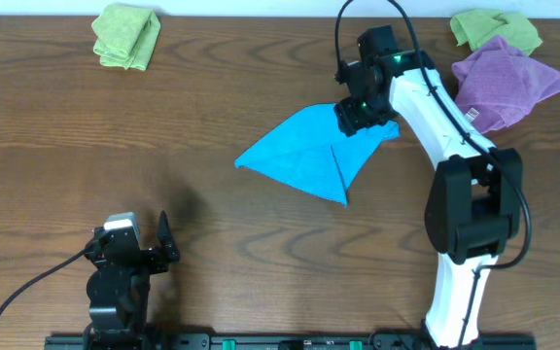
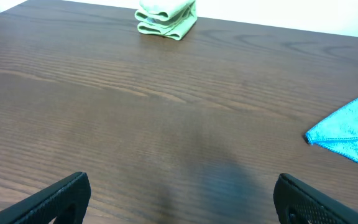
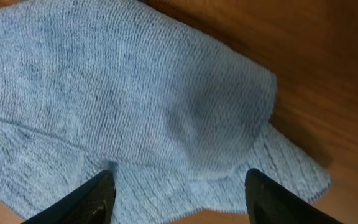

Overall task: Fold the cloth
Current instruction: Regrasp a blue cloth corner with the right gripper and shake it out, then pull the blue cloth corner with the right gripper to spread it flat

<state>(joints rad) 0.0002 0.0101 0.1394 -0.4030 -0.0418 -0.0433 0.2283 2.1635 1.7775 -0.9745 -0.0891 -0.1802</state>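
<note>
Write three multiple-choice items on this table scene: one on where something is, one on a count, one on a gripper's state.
1. The right gripper hangs over:
A) the purple cloth
B) the blue cloth
C) bare wood

2. How many lime-green cloths lie on the table?
A) one
B) two
C) three

3. The left gripper is:
A) shut on a cloth
B) shut on nothing
C) open

Key:
1 B: blue terry fills its wrist view, right under the fingers.
2 B: one lies at the far left, the other at the far right.
3 C: its fingers stand wide apart with only wood between them.
</note>
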